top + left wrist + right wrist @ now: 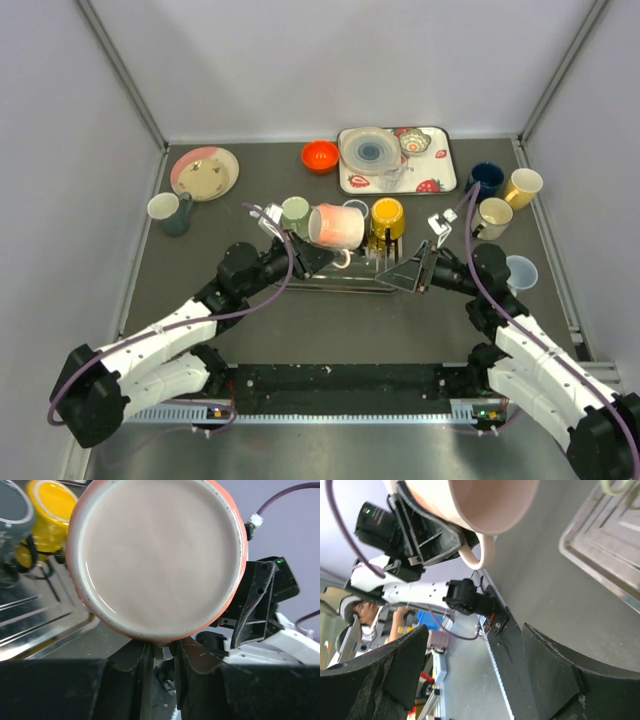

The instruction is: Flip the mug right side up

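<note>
The pink mug (336,226) with an orange edge lies tilted on its side in the air, above the metal drying rack (345,283). My left gripper (325,257) is shut on the mug's white handle (165,653) from below. In the left wrist view one round pale end of the mug (157,555) fills the frame above my left gripper (162,656). My right gripper (410,272) is open and empty, just right of the mug at the rack's right end. In the right wrist view the mug (490,505) and its handle (485,555) hang beyond my open right gripper (475,670).
A yellow mug (387,218) and a green mug (295,212) stand on the rack. Several mugs (493,215) cluster at the right. A strawberry tray (440,175), an orange bowl (320,156), a pink plate (205,172) and a dark mug (170,211) lie further back.
</note>
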### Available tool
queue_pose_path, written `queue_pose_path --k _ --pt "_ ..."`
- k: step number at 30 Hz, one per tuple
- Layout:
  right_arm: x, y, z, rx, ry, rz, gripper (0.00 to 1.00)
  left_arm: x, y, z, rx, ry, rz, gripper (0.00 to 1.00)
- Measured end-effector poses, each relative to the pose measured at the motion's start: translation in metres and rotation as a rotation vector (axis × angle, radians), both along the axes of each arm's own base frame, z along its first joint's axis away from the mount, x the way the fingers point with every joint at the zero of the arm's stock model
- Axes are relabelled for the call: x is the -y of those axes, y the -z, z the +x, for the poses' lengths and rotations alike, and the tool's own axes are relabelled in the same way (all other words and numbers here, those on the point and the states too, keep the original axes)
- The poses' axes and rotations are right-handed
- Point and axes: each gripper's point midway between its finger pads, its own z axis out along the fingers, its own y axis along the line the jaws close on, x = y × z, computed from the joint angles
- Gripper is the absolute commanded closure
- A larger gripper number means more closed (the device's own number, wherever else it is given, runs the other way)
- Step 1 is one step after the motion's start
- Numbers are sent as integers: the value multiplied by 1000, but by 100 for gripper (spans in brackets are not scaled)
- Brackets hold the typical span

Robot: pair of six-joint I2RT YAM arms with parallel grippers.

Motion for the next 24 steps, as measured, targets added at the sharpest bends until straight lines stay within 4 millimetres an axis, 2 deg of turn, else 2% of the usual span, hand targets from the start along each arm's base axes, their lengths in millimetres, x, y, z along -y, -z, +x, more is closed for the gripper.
queue_pose_path --k 4,8,12,15,19,24 --pt "-11 -12 -10 41 -80 17 24 11 -11 -8 -26 79 -93 100" --pt "-20 -17 -9 52 -116 23 25 23 -26 -15 -20 164 -178 100" --pt "-27 -16 -3 53 -122 27 34 29 -28 -20 -37 220 -209 100" --pt "-32 -14 1 41 -125 30 36 31 -26 -24 -50 245 -209 100" --pt "-45 -24 2 58 -157 47 37 32 -26 -26 -49 256 -209 100" --pt "-57 -35 3 78 -180 67 45 32 -28 -27 -40 264 -212 100"
